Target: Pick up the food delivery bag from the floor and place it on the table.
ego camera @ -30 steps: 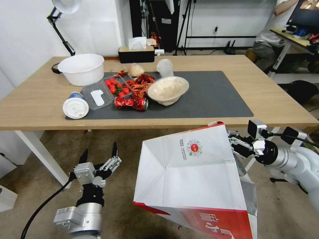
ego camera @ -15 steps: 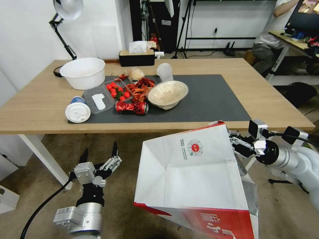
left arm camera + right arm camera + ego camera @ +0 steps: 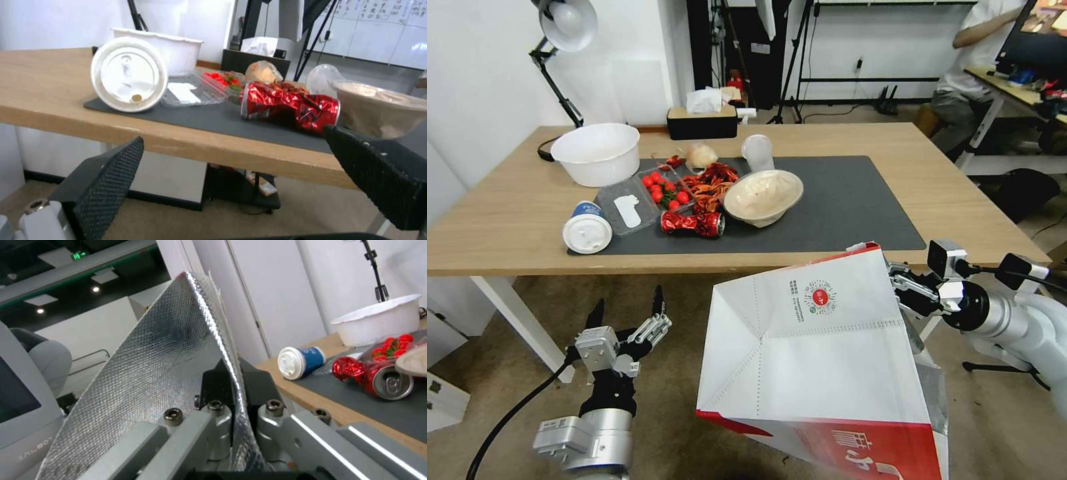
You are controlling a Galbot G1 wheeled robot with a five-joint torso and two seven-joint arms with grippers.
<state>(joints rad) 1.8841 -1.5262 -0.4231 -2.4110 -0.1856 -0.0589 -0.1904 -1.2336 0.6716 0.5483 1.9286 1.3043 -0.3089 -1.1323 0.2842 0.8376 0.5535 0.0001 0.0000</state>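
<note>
the head camera looks forward and down from high up, over the table and the floor. the left wrist camera sits low, about level with the tabletop, and looks straight across it, back from the table edge. the right wrist camera is very close to the bag and looks past it. all three see the can, the cup and the white bowl.

One food delivery bag, one crushed red can, one lidded paper cup, two bowls, one tissue box.
</note>
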